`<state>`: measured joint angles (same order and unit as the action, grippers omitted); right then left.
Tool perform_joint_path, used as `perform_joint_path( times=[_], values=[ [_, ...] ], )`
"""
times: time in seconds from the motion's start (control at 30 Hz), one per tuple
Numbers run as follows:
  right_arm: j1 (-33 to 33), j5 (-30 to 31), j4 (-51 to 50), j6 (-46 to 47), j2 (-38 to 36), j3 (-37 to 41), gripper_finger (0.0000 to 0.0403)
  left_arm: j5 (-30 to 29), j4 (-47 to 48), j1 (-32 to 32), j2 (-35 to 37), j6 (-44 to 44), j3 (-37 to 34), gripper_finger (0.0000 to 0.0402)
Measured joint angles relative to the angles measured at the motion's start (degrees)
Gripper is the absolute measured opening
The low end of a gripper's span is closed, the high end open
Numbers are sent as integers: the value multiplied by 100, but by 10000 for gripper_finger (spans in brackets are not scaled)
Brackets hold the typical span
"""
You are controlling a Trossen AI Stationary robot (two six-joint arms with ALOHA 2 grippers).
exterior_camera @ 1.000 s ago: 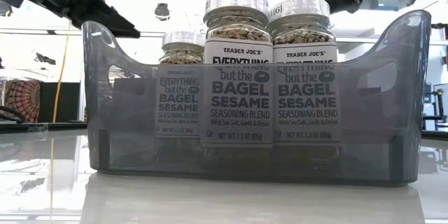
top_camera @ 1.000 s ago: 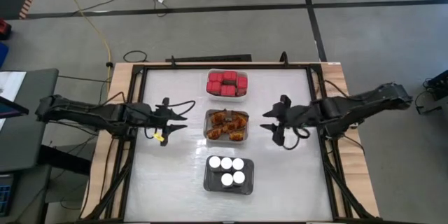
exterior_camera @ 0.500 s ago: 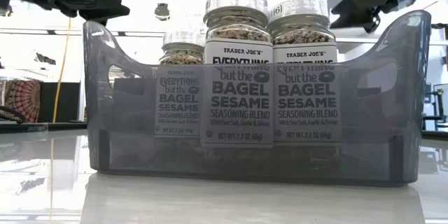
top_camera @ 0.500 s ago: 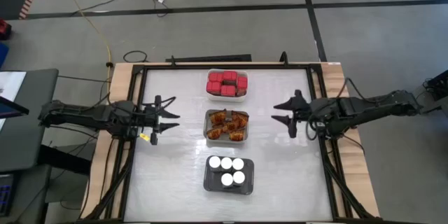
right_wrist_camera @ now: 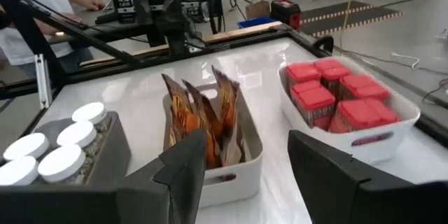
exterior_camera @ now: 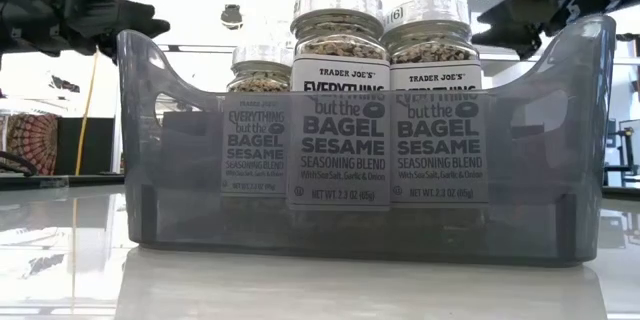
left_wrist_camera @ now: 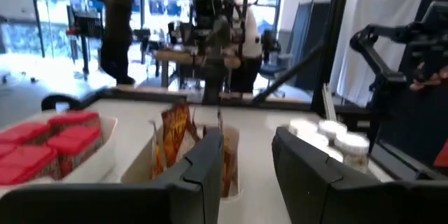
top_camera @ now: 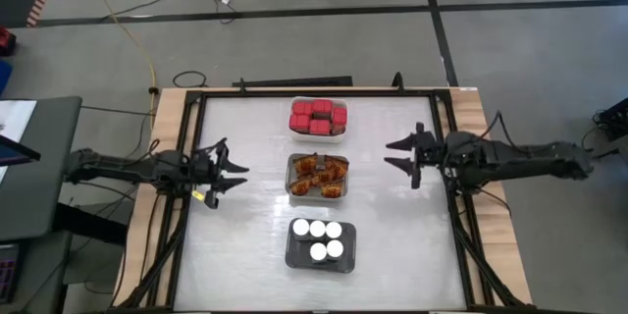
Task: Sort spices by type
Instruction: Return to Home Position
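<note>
Counter: the counter (top_camera: 245,245) was glossy white, edged in pale wood and a black frame, with three trays in a row down its middle.
Room: the floor (top_camera: 294,39) was grey with dark lines, and a yellow cable (top_camera: 128,34) trailed across it. A person (left_wrist_camera: 115,21) stood far behind among desks.
Red boxes: the red boxes (top_camera: 317,116) sat packed in the white tray (right_wrist_camera: 392,140) at the far end. There were about six; the exact count was unclear.
Packets: the orange-brown packets (top_camera: 316,175) stood upright in the middle tray (right_wrist_camera: 245,161). There were several, too bunched to count.
Jars: five jars (top_camera: 317,229) with white lids stood in the grey tray (exterior_camera: 560,160) at the near end.
Left hand: the left hand (top_camera: 231,169) hung released and empty over the counter's left side, well apart from the trays.
Right hand: the right hand (top_camera: 397,152) hung released and empty over the right side, well apart from the trays.
</note>
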<state>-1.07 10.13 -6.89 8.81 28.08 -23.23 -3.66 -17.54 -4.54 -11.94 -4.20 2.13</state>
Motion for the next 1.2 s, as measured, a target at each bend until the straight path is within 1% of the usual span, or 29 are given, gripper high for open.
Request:
perform_joint_path(
  times=[0.17, 0.4, 0.53, 0.67, 0.8, 0.9, 0.97, 1.07, 1.2],
  values=[
    [-98, -144, -31, 242, -346, 348, 230, -2, 381, 0, 394, 130, -11, 114],
    [-98, -149, 13, 430, -899, 842, 230, -5, 1090, 0, 1204, 198, -26, 114],
    [-97, -149, 6, 677, -1274, 1163, 230, -14, 1093, 0, 1159, 249, -26, 114],
    [-87, -151, 14, 880, -1698, 1467, 230, -17, 1342, 0, 1160, 154, -27, 114],
    [8, -155, 247, 925, -2119, 1759, 230, 7, 1601, 0, 1158, -430, -31, 114],
    [120, -166, 295, 874, -2429, 1962, 230, 30, 1753, 0, 1159, -1040, -33, 114],
    [200, -207, 379, 854, -2637, 2068, 230, 31, 1757, 0, 1158, -1269, -33, 114],
    [312, -425, 377, 474, -2796, 2079, 230, 25, 1718, 0, 1158, -1373, -33, 114],
    [396, -455, 358, 166, -2771, 2079, 230, 22, 1739, 0, 1159, -1335, -33, 114]
  ],
)
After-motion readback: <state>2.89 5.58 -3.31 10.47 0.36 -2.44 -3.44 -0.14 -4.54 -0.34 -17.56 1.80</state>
